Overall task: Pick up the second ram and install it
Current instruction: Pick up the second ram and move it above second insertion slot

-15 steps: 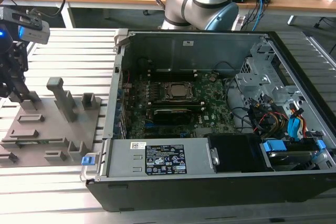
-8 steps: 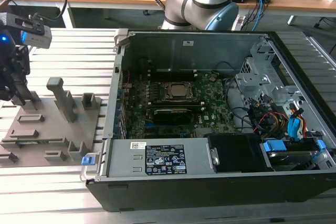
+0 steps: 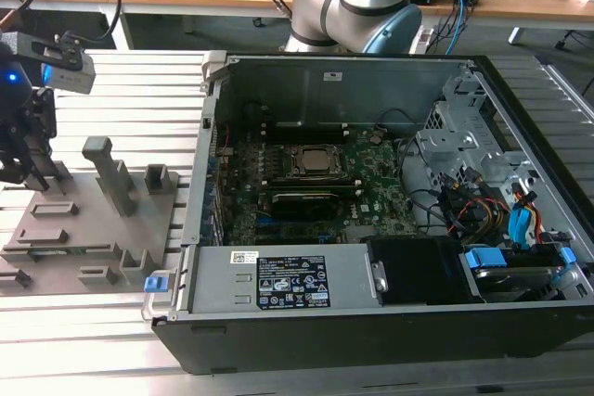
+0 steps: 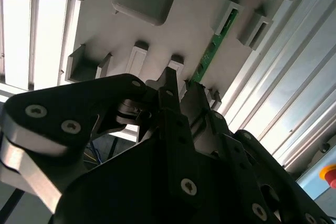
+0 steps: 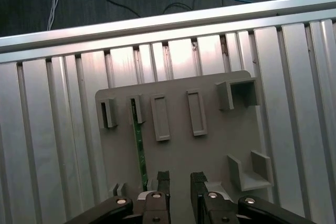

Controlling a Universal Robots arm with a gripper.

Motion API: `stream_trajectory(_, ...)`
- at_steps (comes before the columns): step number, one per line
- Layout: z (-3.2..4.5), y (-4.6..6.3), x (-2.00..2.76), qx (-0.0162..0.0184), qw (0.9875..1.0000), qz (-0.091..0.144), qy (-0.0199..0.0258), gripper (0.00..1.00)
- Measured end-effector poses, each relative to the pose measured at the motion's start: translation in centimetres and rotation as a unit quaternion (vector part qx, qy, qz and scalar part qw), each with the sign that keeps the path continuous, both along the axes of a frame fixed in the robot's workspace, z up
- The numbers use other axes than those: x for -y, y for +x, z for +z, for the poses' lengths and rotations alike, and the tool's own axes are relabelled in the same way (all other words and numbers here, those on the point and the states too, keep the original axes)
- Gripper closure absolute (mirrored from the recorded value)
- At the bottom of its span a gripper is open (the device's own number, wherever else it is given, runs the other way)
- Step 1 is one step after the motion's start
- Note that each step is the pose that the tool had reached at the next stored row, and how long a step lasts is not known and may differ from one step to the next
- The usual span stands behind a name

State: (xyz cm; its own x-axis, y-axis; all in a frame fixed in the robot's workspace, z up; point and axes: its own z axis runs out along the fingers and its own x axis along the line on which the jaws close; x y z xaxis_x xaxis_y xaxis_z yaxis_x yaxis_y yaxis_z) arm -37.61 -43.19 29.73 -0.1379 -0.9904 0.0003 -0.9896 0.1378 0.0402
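1. At the exterior view's left, the claw (image 3: 35,166) hangs low over the grey fixture block (image 3: 93,229).
2. In the first wrist view its two dark fingers (image 5: 163,182) stand a little apart, with a narrow gap between them. Only bare grey fixture shows in that gap, so the claw grips nothing.
3. The second ram (image 5: 139,150) stands on its long edge in a slot of the fixture block. It shows as a thin green strip running from a small raised pocket toward the fingertips.
4. It sits just beside one finger, outside the gap and not between the two.
5. In the second wrist view the ram's near end comes up close to the fingertips (image 4: 170,82). Whether it touches them I cannot tell.
6. The fixture block lies on the ribbed aluminium tabletop (image 3: 93,345), just beside the open computer case (image 3: 371,345).
7. Inside the case the green motherboard (image 3: 380,197) lies face up, well apart from the claw.
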Motion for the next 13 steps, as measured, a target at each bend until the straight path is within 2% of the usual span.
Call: stream_trajectory(13,-1.24,0.0,0.07,0.0,1.0,0.0,0.0,0.7)
